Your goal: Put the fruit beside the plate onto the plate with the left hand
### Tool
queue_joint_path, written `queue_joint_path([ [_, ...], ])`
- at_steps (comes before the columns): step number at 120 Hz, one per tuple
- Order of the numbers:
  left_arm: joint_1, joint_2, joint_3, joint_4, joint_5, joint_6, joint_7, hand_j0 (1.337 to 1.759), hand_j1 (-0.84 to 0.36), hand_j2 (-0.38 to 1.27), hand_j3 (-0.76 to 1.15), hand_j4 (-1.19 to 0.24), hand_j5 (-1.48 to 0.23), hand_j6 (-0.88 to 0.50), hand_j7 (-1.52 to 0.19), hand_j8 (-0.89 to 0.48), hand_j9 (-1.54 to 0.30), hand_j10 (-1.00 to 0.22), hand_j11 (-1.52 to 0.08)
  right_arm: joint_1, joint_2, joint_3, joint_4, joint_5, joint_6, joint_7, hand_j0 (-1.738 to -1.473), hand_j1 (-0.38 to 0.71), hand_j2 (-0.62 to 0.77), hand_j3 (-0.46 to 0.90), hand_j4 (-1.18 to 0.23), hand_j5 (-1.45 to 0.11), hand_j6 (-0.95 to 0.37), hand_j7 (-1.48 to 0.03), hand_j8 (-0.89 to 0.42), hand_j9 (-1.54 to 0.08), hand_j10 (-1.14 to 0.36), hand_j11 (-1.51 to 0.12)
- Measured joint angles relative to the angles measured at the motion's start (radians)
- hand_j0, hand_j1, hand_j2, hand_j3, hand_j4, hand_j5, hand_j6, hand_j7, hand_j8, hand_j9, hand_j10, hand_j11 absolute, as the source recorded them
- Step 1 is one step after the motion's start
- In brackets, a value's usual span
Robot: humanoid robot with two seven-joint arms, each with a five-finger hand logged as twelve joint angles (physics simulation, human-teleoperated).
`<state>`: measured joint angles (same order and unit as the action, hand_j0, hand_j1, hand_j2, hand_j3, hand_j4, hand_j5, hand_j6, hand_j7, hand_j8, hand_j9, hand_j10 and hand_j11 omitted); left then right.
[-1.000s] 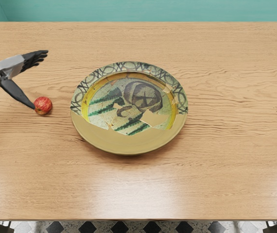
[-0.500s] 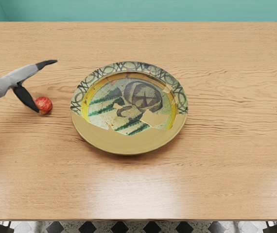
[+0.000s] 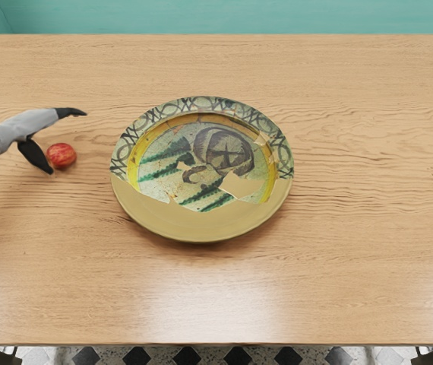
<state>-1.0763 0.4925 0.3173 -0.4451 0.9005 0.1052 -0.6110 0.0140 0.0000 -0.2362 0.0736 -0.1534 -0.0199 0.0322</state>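
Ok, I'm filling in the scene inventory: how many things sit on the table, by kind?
Fruit, small and red: 1
Plate, patterned: 1
Total: 2

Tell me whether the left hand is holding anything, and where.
Nothing yet: the left hand is open beside the fruit, which lies on the table.

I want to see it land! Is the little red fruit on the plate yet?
No, the fruit lies on the table left of the plate.
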Motion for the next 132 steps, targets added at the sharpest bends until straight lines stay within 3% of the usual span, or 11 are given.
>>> queue_joint_path([
  [50,-0.002,-0.033,0.04,0.022,0.002,0.006,0.0,1.657,-0.06,0.02,0.0,-0.36,-0.47,-0.36,-0.47,-0.36,-0.47,-0.36,-0.47,0.0,0.0,0.0,0.0,0.0,0.0,0.0,-1.658,-0.35,0.0,0.0,0.0,0.0,0.0,0.0,0.0,0.0,0.0,0.0],
  [90,-0.011,-0.041,0.082,0.042,0.001,0.006,0.0,1.658,-0.18,0.11,0.0,-0.46,-0.59,-0.46,-0.59,-0.46,-0.59,-0.45,-0.59,0.0,0.0,0.0,0.0,0.0,0.0,0.0,-1.658,-0.35,0.0,0.0,0.0,0.0,0.0,0.0,0.0,0.0,0.0,0.0],
  [132,-0.011,-0.041,0.091,0.042,0.001,0.007,0.0,1.658,-0.23,0.17,0.0,-0.51,-0.65,-0.5,-0.66,-0.51,-0.66,-0.51,-0.66,0.0,0.0,0.0,0.0,0.0,0.0,0.0,-1.658,-0.35,0.0,0.0,0.0,0.0,0.0,0.0,0.0,0.0,0.0,0.0],
])
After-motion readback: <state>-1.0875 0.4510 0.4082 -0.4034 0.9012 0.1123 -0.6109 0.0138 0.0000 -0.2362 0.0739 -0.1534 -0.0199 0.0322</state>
